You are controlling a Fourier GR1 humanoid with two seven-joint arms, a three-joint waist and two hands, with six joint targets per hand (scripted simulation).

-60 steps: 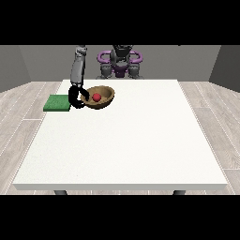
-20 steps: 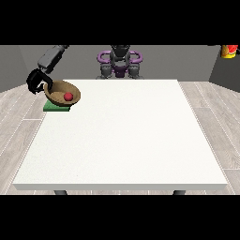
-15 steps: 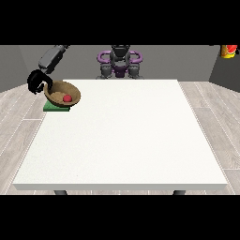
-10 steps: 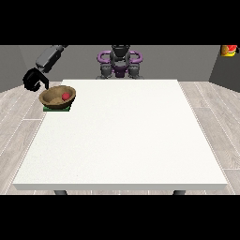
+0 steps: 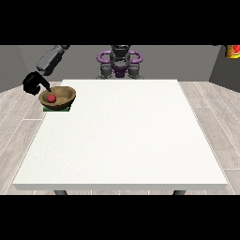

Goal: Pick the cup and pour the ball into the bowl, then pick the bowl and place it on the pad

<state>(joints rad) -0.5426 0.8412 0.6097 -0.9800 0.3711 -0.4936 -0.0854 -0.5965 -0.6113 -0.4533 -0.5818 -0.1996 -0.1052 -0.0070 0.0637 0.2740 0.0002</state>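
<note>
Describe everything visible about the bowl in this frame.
The bowl is brown, wood-like, round and shallow with a wavy rim. It sits upright on the green pad, which shows only as a strip under its base, at the far corner of the white table on the view's left. A red ball lies inside it. The black hand at the view's left is right beside its rim; whether they touch cannot be told.
</note>
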